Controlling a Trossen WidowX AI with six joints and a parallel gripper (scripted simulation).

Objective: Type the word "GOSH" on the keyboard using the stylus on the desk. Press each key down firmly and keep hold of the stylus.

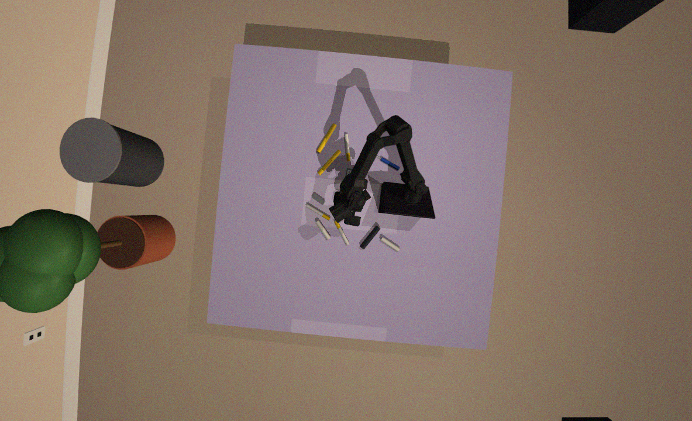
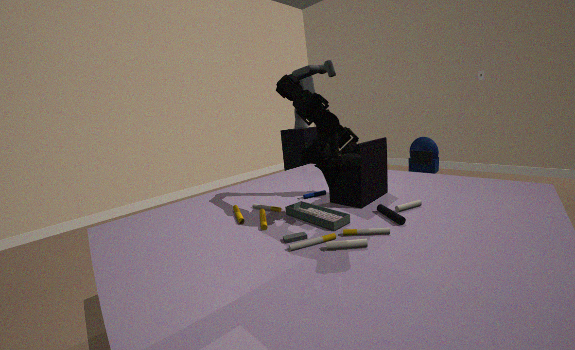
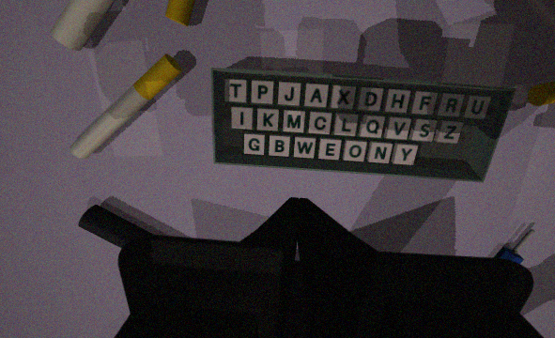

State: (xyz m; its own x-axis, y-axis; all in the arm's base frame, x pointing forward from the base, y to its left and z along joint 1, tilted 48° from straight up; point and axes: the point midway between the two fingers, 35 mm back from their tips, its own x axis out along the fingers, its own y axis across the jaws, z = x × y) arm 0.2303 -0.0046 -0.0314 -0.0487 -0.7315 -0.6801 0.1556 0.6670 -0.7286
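The stylus (image 1: 390, 163) (image 2: 314, 194) (image 3: 510, 254), blue with a thin pale tip, lies on the desk beyond the keyboard in the exterior view; my gripper partly hides it in the wrist view. My black gripper (image 3: 299, 199) is shut with nothing between its fingertips. In the wrist view its tips show just below the keyboard's lower rim. The dark green keyboard tray (image 2: 308, 220) (image 3: 446, 161) holds three rows of white keys. The G key (image 3: 254, 145), O key (image 3: 357, 151), S key (image 3: 423, 130) and H key (image 3: 400, 99) are visible. The arm covers most of the keyboard in the top view.
A black marker (image 1: 370, 236) (image 2: 391, 214) (image 3: 113, 225) and a white one (image 1: 390, 242) (image 2: 408, 205) lie at one end of the keyboard. Several white and yellow sticks and a grey block (image 1: 317, 197) (image 2: 295, 237) lie around it. The black base block (image 2: 374, 174) stands near the stylus.
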